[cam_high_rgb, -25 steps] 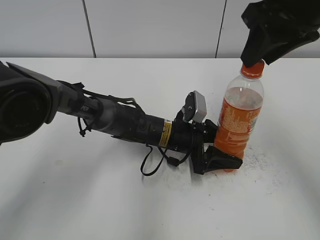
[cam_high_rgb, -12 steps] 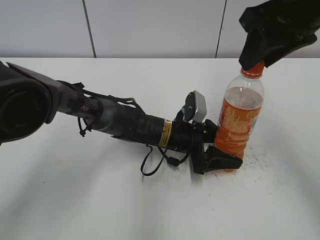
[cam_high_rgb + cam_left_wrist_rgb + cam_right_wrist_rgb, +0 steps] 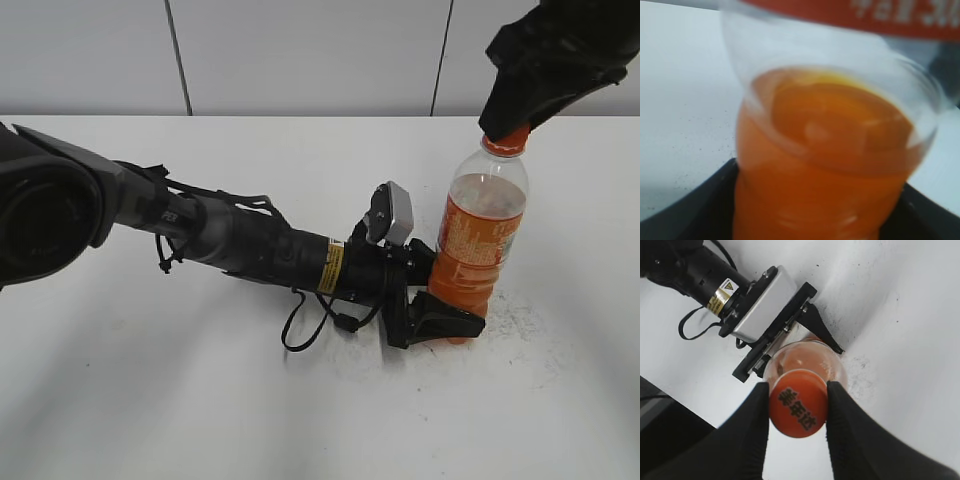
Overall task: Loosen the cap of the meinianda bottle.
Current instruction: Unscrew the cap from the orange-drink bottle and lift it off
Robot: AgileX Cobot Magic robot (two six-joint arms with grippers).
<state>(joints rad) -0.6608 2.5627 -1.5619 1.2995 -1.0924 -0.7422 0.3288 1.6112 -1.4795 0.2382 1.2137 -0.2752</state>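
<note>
The meinianda bottle [image 3: 478,240] stands upright on the white table, clear plastic with orange drink and an orange label. My left gripper [image 3: 440,318] is shut on its ribbed lower body, which fills the left wrist view [image 3: 825,170]. The orange cap [image 3: 799,403] shows from above in the right wrist view, with dark characters printed on top. My right gripper [image 3: 797,401] is part open around the cap, one black finger on each side. In the exterior view the right gripper [image 3: 512,118] covers most of the cap [image 3: 506,138] from above.
The left arm [image 3: 230,240] lies low across the white table [image 3: 200,400] from the left, with a loose black cable loop [image 3: 305,330] beside it. A grey panelled wall stands behind the table. Dark specks dot the tabletop by the bottle's base.
The right gripper has shifted slightly over the cap and turned a little. The bottle and left arm have not moved.
</note>
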